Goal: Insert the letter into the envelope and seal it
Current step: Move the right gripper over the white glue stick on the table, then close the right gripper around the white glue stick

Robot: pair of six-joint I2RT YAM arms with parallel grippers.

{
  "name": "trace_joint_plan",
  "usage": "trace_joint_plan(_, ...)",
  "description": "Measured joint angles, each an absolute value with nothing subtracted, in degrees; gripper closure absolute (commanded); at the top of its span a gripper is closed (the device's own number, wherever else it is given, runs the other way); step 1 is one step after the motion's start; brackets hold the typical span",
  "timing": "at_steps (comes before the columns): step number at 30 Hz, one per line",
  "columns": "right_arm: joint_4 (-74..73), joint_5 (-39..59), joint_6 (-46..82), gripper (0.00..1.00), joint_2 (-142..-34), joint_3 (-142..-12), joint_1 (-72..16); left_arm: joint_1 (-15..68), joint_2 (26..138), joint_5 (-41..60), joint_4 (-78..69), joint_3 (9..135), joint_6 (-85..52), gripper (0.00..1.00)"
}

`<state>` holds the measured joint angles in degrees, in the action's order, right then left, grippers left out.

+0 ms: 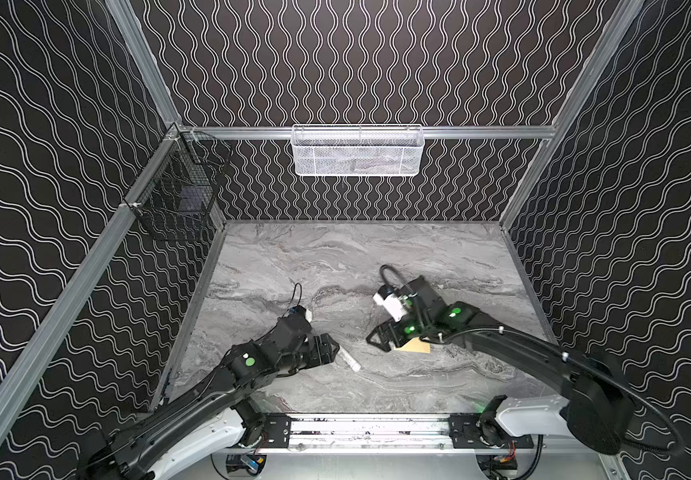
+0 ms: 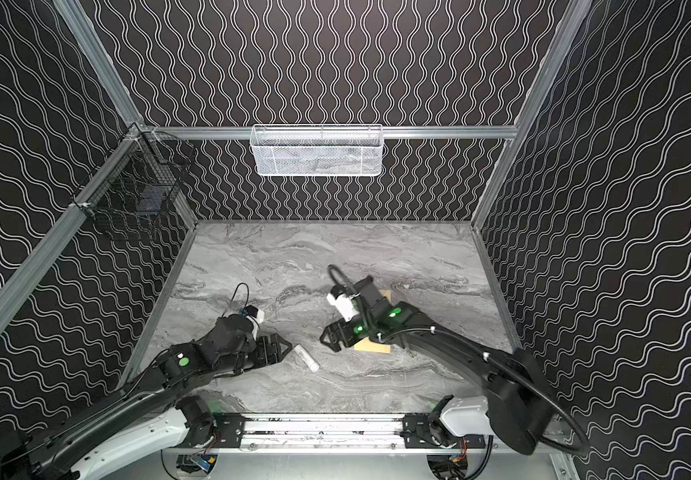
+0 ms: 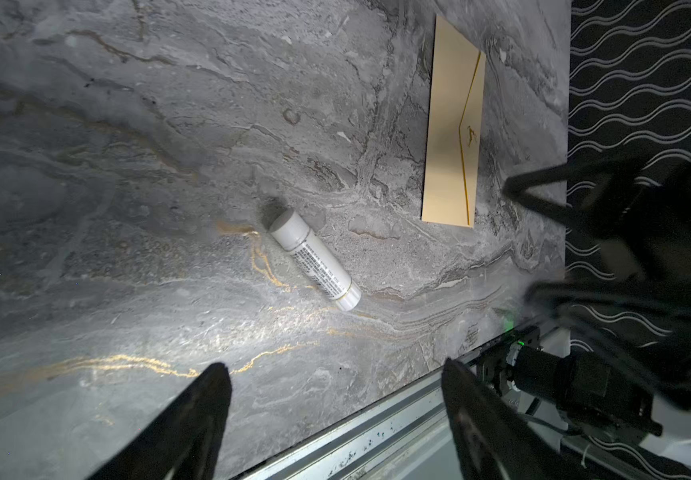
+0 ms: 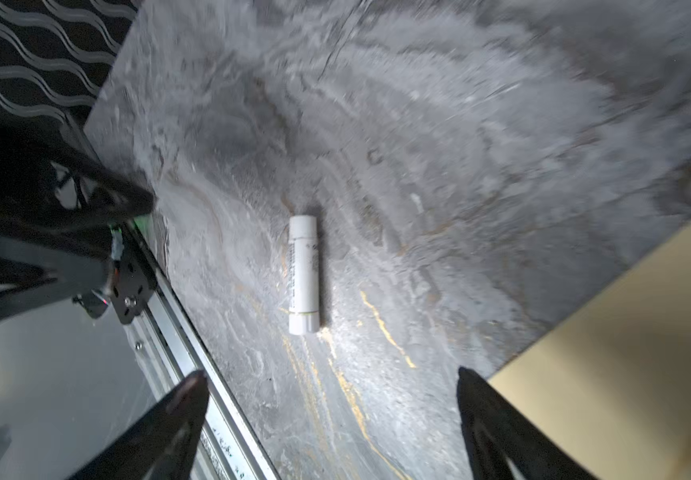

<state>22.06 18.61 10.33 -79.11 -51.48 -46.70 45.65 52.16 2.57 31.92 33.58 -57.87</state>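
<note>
Lying flat, smooth tan rectangular envelope (image 3: 448,133)

Top pair: high above the front rail (image 1: 368,428), looking down and back over the whole bench (image 1: 335,257); near-identical frames, slight sideways offset. Wrist cams sit low and close: left looks past left hand (image 3: 333,368), right past right hand (image 4: 331,372), blurred. Both share the white tube (image 3: 314,259), bench 6 o'clock in both top views.
</note>
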Motion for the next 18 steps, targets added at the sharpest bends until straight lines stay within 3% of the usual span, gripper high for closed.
trace_joint_plan(8,18.5,16.84,12.71,0.18,-91.7,-55.27,-56.14,45.47,38.59,-3.77,39.72,30.72,-64.66,0.17)
trace_joint_plan(18,19.84,12.08,15.81,0.32,-104.29,-65.34,-58.98,45.47,31.18,-9.1,50.35,32.95,-66.02,0.17)
